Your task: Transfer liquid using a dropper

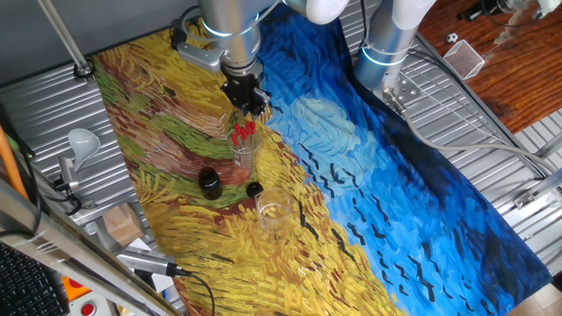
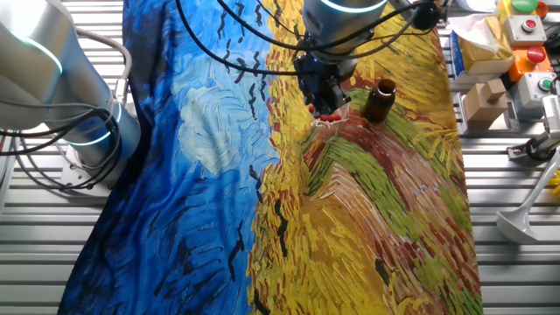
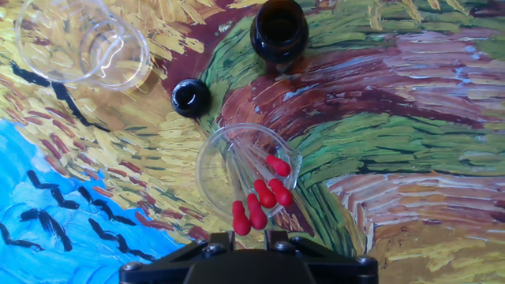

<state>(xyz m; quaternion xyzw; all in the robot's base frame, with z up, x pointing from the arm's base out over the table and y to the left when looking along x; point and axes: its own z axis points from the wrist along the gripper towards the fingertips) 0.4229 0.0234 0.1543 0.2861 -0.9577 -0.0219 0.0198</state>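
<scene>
Pincer over the dropper glass

Pincer (image 1: 248,99) hangs just above clear glass (image 3: 241,167) holding several red-bulbed pipettes; dropper (image 3: 240,218) leans at its 6 o'clock rim. My fingers are slightly parted. Black cap (image 3: 190,98) at 11, dark bottle (image 3: 278,29) at 12, empty beaker (image 3: 82,41) at 10.

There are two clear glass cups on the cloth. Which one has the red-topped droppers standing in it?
The glass cup right under the pincer holds the droppers. The other clear cup, beyond the small black cap, holds none.

Gripper (image 1: 248,107) hangs just above crowded droppers (image 3: 264,197); bottle (image 3: 279,30) near.
</scene>
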